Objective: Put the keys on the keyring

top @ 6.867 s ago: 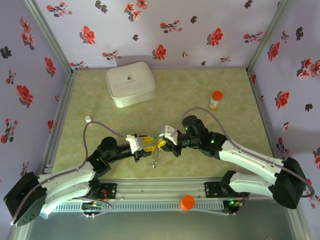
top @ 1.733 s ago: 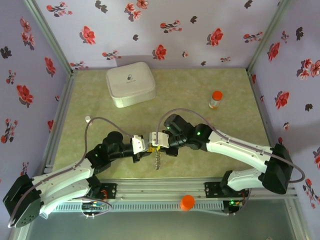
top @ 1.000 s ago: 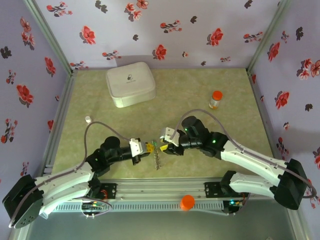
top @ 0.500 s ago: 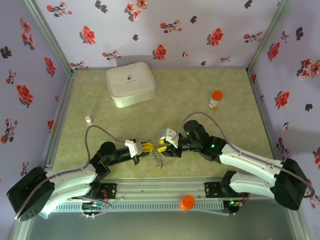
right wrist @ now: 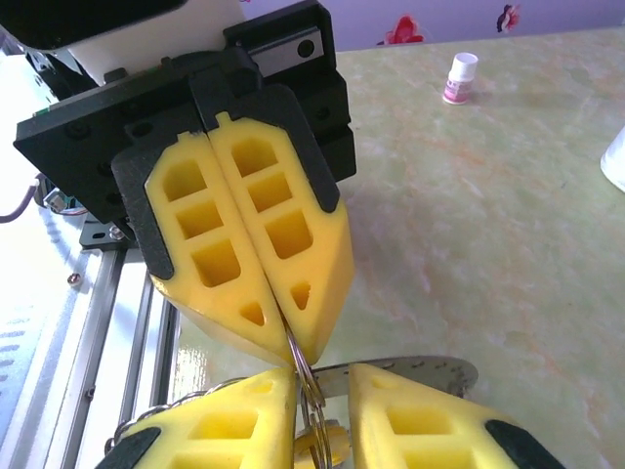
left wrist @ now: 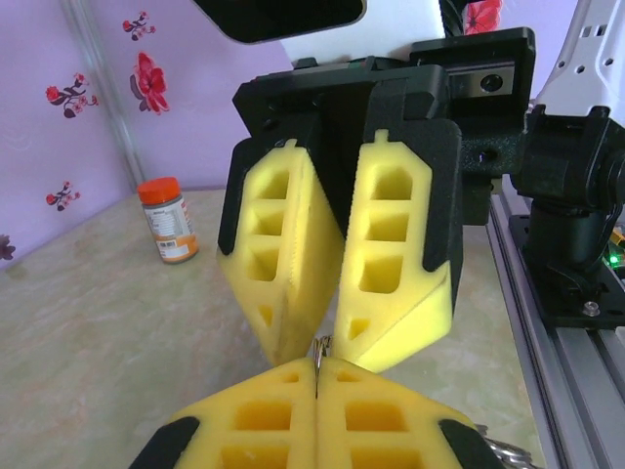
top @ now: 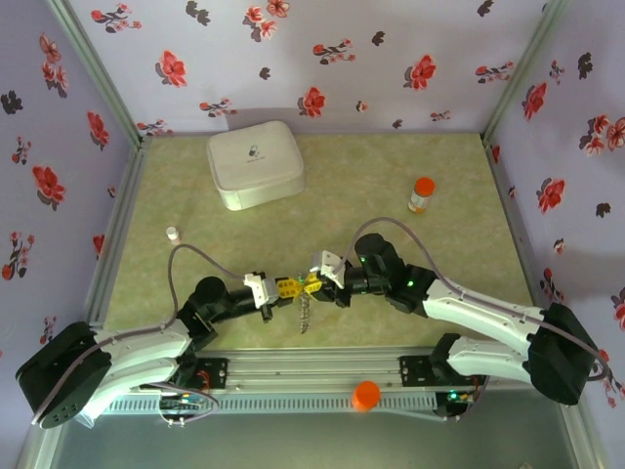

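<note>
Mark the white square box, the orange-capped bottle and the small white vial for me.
white square box [top: 254, 166], top view, centre of its lid
orange-capped bottle [left wrist: 171, 234], left wrist view, its label
small white vial [right wrist: 457, 86], right wrist view, its pink label

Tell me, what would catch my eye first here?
Probably the left gripper and right gripper, tip to tip at the near middle of the table. Their fingers are bright yellow, and the left pinches a thin metal ring. Behind them sit a white box at back left and an orange-capped bottle to the right.
</note>
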`<state>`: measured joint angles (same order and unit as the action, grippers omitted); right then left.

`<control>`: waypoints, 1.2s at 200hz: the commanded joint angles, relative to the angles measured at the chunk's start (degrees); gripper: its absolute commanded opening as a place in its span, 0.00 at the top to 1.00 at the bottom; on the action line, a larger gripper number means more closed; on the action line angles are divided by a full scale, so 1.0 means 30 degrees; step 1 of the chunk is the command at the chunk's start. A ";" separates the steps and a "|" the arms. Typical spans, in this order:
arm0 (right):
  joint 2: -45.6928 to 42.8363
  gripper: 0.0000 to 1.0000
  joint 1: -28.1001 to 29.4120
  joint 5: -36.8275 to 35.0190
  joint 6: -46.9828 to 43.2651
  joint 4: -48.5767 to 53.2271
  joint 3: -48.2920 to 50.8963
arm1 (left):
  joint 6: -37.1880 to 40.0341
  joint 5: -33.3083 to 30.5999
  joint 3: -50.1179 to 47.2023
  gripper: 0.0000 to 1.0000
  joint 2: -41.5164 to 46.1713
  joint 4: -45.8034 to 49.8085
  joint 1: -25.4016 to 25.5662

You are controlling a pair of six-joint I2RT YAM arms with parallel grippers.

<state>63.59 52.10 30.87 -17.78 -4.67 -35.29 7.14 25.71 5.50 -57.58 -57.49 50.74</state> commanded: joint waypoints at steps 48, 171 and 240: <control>0.0367 1.00 -0.0090 0.0386 -0.0660 0.0874 -0.1080 | 0.0090 -0.0747 0.0719 0.92 0.0145 -0.1131 0.0019; 0.2189 1.00 0.1061 -0.2034 -0.4517 0.7028 -0.5226 | 0.3350 -0.0472 0.3734 0.88 0.1711 1.0082 0.0049; 0.2438 1.00 0.1399 -0.2193 -0.4678 0.6726 -0.5639 | 0.3712 -0.0147 0.4386 0.96 0.1305 1.1075 0.0057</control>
<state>70.96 55.16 22.57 -30.76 18.61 -49.43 16.25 24.05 15.73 -52.82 -27.14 50.63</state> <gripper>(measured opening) 0.049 0.108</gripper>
